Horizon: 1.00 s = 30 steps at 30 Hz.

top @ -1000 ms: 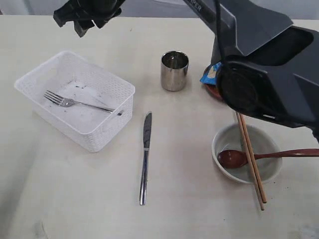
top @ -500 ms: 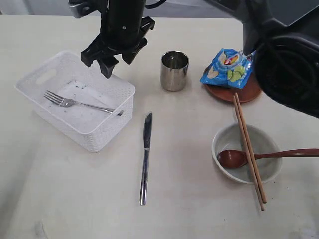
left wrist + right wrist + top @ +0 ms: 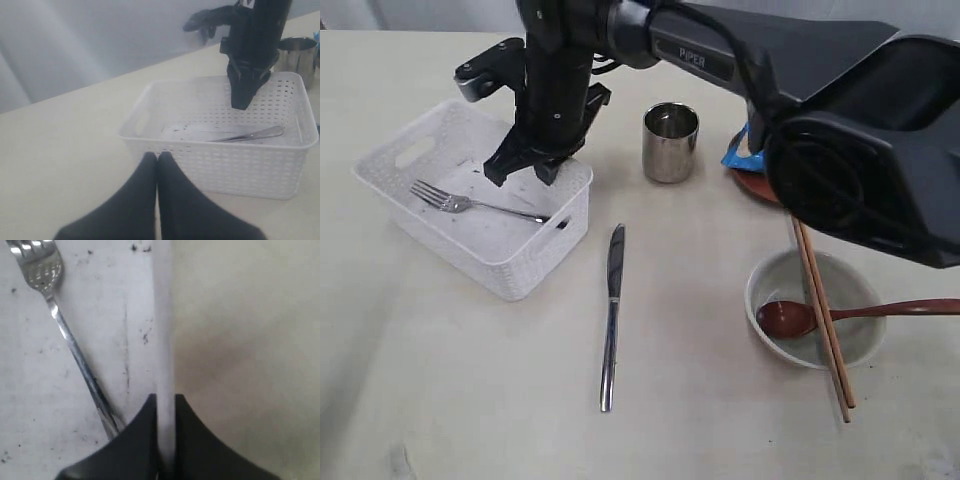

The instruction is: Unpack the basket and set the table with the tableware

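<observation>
The white basket (image 3: 392, 152) stands on the table (image 3: 470, 380) at the left, with a steel fork (image 3: 470, 207) lying inside. My right gripper (image 3: 520, 172) reaches across and is shut on the basket's far right wall (image 3: 163, 340), one finger inside, one outside (image 3: 165, 399); the fork (image 3: 70, 345) lies just beside it. The knife (image 3: 611, 315) lies mid-table, and the steel cup (image 3: 670, 142) stands behind it. Chopsticks (image 3: 825, 330) and a wooden spoon (image 3: 790, 318) rest on the bowl (image 3: 860, 345). My left gripper (image 3: 157, 156) is shut and empty, raised well away from the basket (image 3: 225, 165).
A blue snack bag (image 3: 738, 150) sits on the reddish-brown plate (image 3: 760, 188), both mostly hidden behind the right arm's bulky link (image 3: 860, 170). The arm stretches over the back of the table from right to left.
My right gripper has come down from above the table's far edge to the basket's far right wall and has shut on it. The tableware has not moved.
</observation>
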Each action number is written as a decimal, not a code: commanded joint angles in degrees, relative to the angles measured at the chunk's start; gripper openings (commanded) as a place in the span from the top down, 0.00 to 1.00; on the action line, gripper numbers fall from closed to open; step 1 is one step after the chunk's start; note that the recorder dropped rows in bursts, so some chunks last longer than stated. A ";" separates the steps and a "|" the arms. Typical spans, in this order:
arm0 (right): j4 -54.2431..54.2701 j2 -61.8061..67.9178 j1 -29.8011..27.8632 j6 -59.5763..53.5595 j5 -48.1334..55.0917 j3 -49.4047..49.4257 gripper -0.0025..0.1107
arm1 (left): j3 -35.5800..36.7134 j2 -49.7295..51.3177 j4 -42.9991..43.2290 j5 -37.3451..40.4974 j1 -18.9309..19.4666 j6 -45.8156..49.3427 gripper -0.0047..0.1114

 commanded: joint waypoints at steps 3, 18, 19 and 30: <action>-23.91 -3.47 3.56 5.33 -5.10 -3.45 0.98 | 0.16 0.01 -0.34 0.05 -0.36 -0.25 0.96; -91.46 -4.12 15.13 35.90 -5.86 1.13 0.98 | 0.16 0.01 -0.34 0.05 -0.36 -0.25 0.96; -95.75 -4.12 15.21 39.04 -5.55 2.42 0.98 | 0.16 0.01 -0.34 0.05 -0.36 -0.25 0.96; -104.20 -4.25 17.93 43.56 -6.29 20.58 0.98 | 0.16 0.01 -0.34 0.05 -0.36 -0.25 0.96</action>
